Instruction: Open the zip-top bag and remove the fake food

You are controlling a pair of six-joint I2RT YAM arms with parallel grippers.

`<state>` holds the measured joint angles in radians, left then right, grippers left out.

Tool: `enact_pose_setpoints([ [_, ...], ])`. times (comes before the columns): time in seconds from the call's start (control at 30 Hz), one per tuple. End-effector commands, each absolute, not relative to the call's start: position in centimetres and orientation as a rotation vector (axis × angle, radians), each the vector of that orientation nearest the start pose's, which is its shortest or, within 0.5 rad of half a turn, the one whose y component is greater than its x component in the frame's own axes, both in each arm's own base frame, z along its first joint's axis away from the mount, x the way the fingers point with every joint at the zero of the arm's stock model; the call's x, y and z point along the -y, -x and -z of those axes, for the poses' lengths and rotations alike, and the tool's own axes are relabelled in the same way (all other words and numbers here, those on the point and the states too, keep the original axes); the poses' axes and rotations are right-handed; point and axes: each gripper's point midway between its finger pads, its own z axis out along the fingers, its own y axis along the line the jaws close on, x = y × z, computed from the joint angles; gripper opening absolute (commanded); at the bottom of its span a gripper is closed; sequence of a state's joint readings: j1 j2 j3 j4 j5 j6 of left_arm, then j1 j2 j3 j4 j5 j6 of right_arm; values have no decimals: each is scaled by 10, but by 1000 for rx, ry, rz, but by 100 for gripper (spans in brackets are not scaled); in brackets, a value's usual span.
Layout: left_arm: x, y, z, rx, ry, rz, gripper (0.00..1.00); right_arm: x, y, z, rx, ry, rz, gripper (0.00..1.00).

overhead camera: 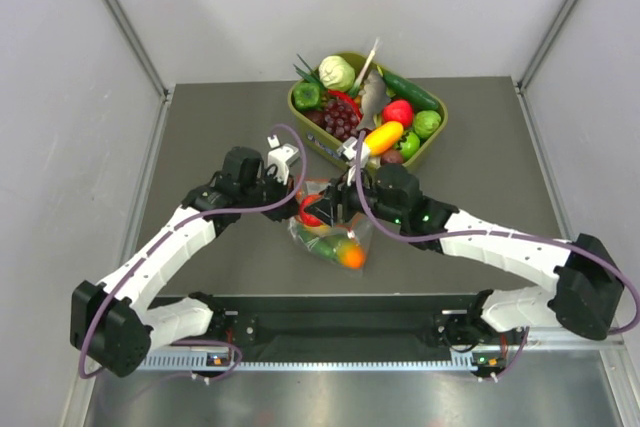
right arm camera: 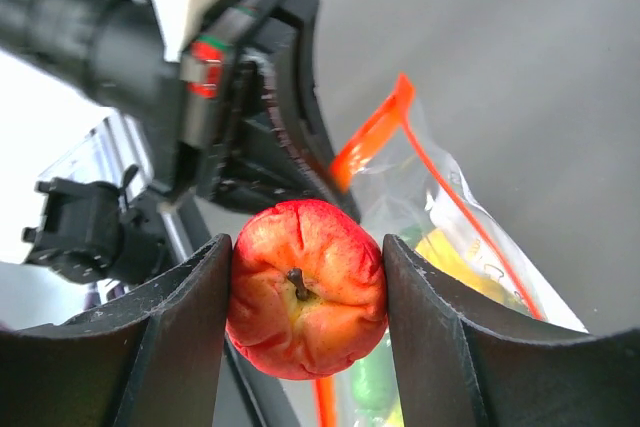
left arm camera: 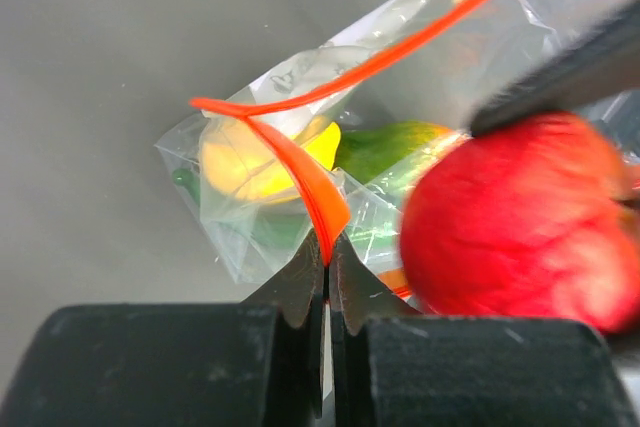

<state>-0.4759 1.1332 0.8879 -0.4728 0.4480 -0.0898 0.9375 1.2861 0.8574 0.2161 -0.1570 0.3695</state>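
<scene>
Starting on the left: the left gripper (left arm camera: 327,252) has its fingers pressed together on the orange-red zip strip (left arm camera: 300,172) of the zip-top bag (left arm camera: 420,57). It's pinching one lip of the mouth, so the strip folds to a point right at the tips. The other lip runs off up and to the right, so the mouth is gaping.

The bag lies mid-table (overhead camera: 200,147), between the two arms. Through the plastic you can see the lemon (left arm camera: 250,162) with a green piece (left arm camera: 385,147) beside it. From the top view, the orange-and-green fruit (overhead camera: 350,255) sits at the near end of the bag.

Moving right, the right gripper (right arm camera: 307,247) has the red fruit (right arm camera: 305,302) squeezed between its two fingers (stem pointing at the wrist camera, no plastic over it). It's held just beside the left gripper's tips, at the mouth end of the bag.

Further back and right is the olive tub (overhead camera: 437,132), full of other toy produce and apart from the bag.
</scene>
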Motion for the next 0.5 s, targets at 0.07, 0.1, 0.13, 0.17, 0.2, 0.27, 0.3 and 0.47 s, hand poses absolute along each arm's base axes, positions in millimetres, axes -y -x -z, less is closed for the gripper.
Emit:
enact_pose_setpoints([
  [0.07,204,-244,-165,-2239,-659,737,0,-355,-207,-304,-1610,663,-1110,43],
  [0.1,203,-245,-165,-2240,-654,736,0,-351,-207,-307,-1608,660,-1097,43],
  [0.13,201,-246,-164,-2248,-643,728,0,-346,-208,-311,-1598,652,-1079,43],
  [0.17,200,-247,-163,-2253,-638,721,0,-337,-207,-325,-1562,636,-1072,43],
  [0.2,199,-249,-165,-2251,-631,716,0,-332,-210,-330,-1554,623,-1053,43],
  [0.27,196,-250,-166,-2253,-620,707,0,-318,-217,-340,-1538,604,-1005,43],
  [0.3,196,-251,-168,-2249,-616,708,0,-313,-223,-342,-1534,596,-977,43],
  [0.47,194,-253,-171,-2234,-600,712,0,-269,-274,-352,-1537,479,-884,41],
])
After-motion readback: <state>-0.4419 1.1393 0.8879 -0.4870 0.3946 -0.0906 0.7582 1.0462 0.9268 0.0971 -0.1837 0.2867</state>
